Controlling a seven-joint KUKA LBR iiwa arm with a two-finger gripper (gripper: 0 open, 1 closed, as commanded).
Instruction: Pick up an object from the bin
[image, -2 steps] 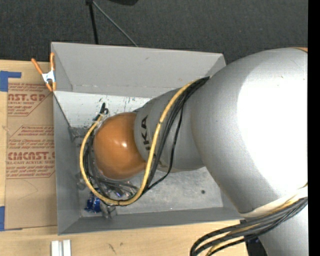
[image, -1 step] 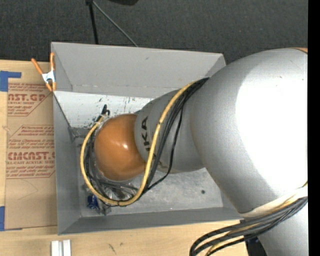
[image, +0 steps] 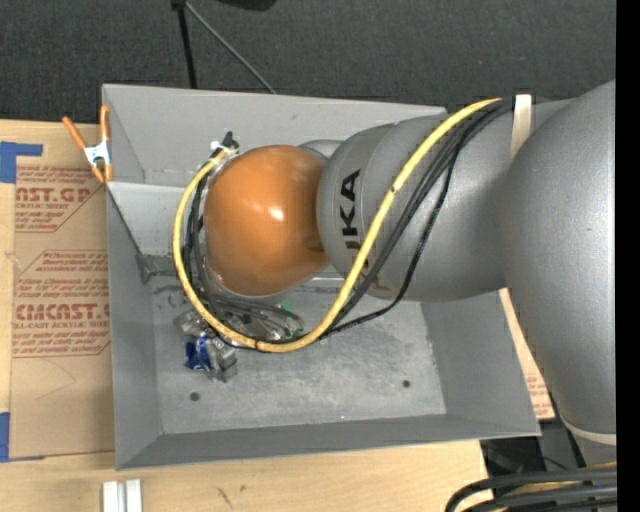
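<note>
Arm's orange cover (image: 262, 220) hangs just beside a crumpled blue-and-silver thing (image: 205, 357).

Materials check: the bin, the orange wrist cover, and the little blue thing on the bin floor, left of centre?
Bin: grey sheet metal with a matte finish, going by the folded walls and scuffed floor.
Orange cover: smooth glossy shell, probably plastic; it carries a soft highlight.
Blue thing: shiny, maybe plastic or foil; too small to tell.

One camera looked steeply down on the grey bin (image: 340, 375) from close above, tilted slightly sideways, the arm (image: 450, 200) reaching over the bin's right edge.
</note>
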